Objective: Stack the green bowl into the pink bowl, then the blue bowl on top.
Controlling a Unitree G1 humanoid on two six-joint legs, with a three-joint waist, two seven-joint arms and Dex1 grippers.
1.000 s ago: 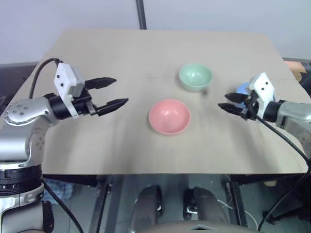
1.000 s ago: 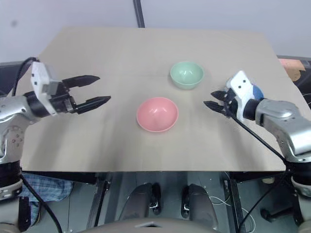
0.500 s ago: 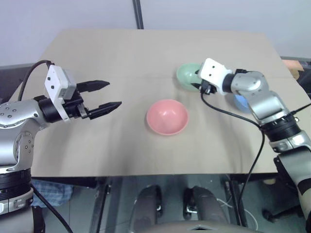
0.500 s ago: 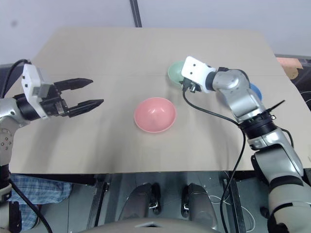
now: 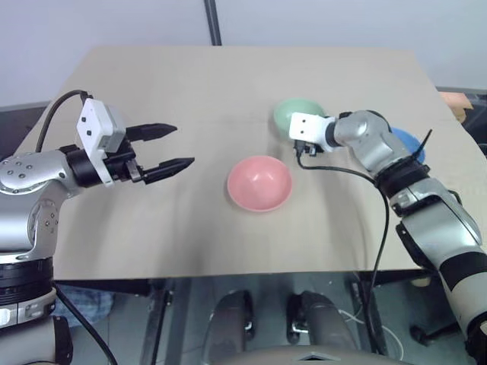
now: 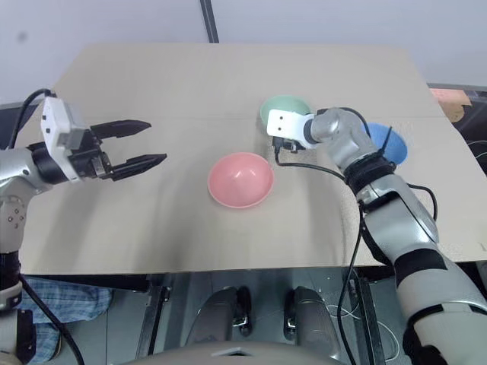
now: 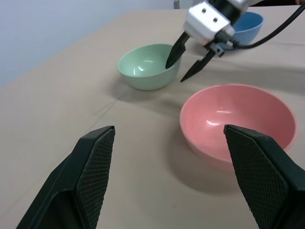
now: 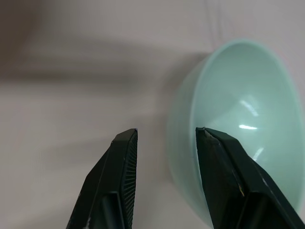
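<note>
A: Why is the right gripper [image 7: 187, 61] angled down at the green bowl [image 7: 148, 66]?

B: It straddles the near rim with fingers spread, one inside, one outside; I'd say it's lining up a rim pinch, though contact is hard to judge.

A: And the left gripper [image 5: 169, 147]?

B: Open, empty, well clear over bare table [image 5: 152, 228].

A: Room to move?

B: The pink bowl [image 5: 259, 182] sits just beside, nothing between. The blue bowl [image 6: 386, 141] waits behind the right arm, near the table's right edge.

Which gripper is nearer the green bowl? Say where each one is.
Right. The right gripper hangs open at the green bowl's rim, one finger over it. The left gripper hovers open far across the table, beyond the pink bowl.
</note>
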